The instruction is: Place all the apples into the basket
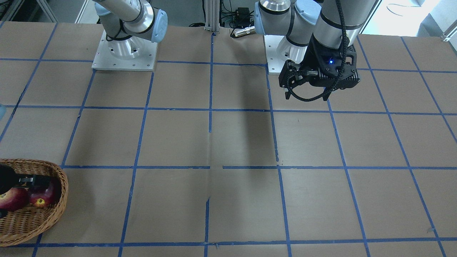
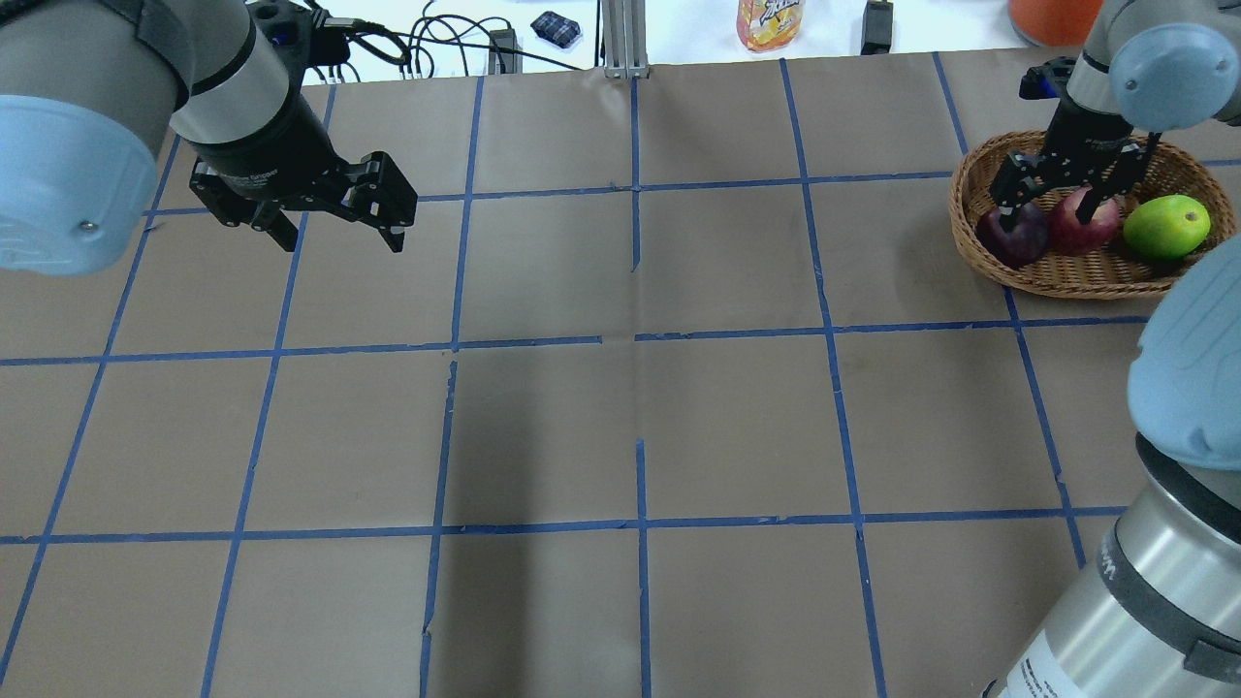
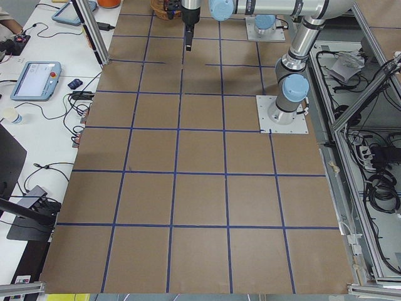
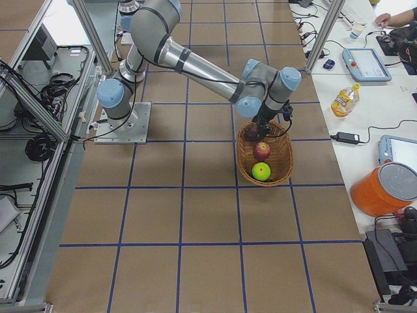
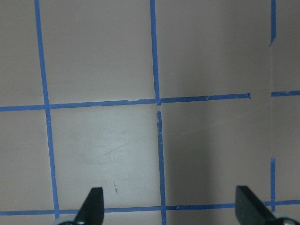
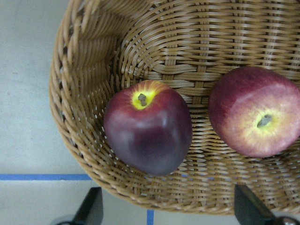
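Observation:
The wicker basket (image 2: 1076, 283) stands at the far right of the table. In it lie the maroon apple (image 2: 1013, 236), the red apple (image 2: 1084, 221) and the lime-green apple (image 2: 1166, 226). My right gripper (image 2: 1055, 206) hangs open just above the maroon and red apples, holding nothing. Its wrist view shows the maroon apple (image 6: 147, 131) and the red apple (image 6: 255, 110) on the basket floor (image 6: 84, 93); the green one is out of that view. My left gripper (image 2: 339, 233) is open and empty above bare table at the far left.
Off the table's far edge stand a juice bottle (image 2: 771, 19) and an orange bucket (image 2: 1052, 15). The two arm bases (image 1: 125, 53) are bolted at the robot's side. Blue tape lines grid the brown table.

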{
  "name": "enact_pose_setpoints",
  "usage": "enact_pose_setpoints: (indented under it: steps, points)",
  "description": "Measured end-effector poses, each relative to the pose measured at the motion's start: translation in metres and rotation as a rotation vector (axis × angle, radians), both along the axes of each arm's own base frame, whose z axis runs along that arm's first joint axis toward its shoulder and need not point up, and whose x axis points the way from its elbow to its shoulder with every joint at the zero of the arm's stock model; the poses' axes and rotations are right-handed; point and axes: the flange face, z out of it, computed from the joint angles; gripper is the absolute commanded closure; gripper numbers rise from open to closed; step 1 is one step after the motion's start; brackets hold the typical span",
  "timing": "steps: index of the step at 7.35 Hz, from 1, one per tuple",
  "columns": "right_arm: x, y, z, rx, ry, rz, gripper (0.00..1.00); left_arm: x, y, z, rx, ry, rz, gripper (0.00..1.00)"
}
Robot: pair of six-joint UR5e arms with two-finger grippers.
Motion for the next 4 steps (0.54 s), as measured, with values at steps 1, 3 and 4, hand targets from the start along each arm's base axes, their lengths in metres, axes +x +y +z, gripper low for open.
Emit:
enact_pose_setpoints:
  steps: [1, 3, 4]
  points:
    - [0.014, 0.005, 0.028, -0.030, -0.012, 0.003, 0.00, 0.000, 0.000, 0.000, 0.001, 0.000, 0.000, 0.00]
    - [0.085, 0.025, 0.092, -0.110, -0.013, -0.029, 0.00, 0.000, 0.000, -0.001, 0.001, 0.000, 0.000, 0.00]
    - [0.132, 0.049, 0.122, -0.131, -0.011, -0.041, 0.00, 0.000, 0.000, -0.001, 0.001, 0.000, 0.000, 0.00]
